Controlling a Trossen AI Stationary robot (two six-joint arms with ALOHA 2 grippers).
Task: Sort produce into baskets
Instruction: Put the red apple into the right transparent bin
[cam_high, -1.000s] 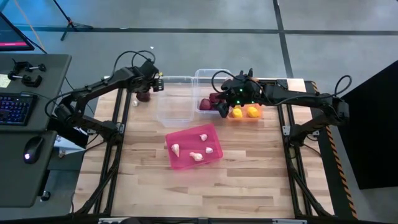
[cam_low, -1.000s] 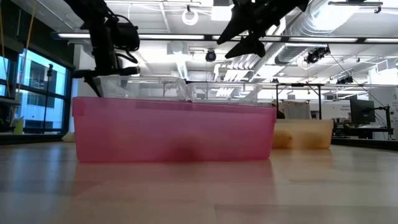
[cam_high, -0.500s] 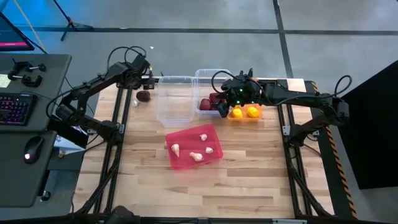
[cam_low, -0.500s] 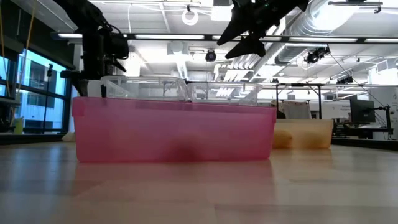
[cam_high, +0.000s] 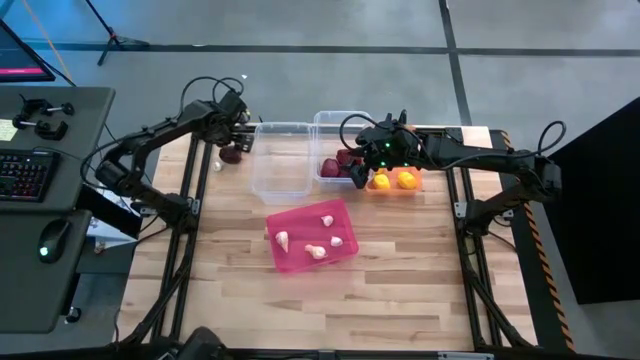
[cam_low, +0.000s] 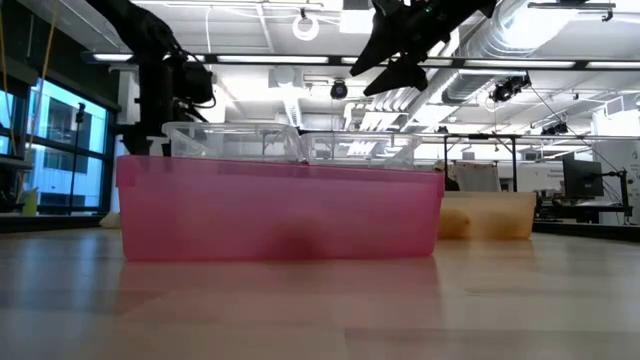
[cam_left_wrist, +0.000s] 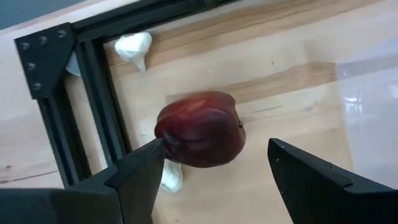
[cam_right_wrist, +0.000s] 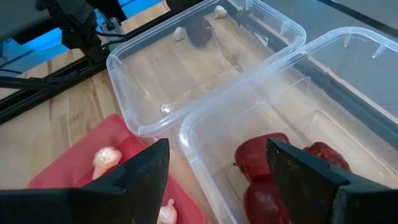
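Wooden table (cam_high: 400, 290) carries four baskets. Left gripper (cam_left_wrist: 214, 171) hovers, fingers apart, above a red apple (cam_left_wrist: 200, 129) lying far left beside the empty clear basket (cam_high: 279, 165). Right gripper (cam_high: 358, 172), fingers apart, hangs over the second clear basket (cam_high: 335, 122).

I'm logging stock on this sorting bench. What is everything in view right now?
pink basket: one, mid-table
clear baskets: two, side by side at the back
orange basket: one, right of the clear ones
garlic: four, white, in the pink basket; two loose by the frame
apples: three seen, dark red, in the right-hand clear basket; one loose on the table
lemons: two seen, yellow-orange, in the orange basket
left claw: open, above the loose apple
right claw: open, empty, over the apples' basket
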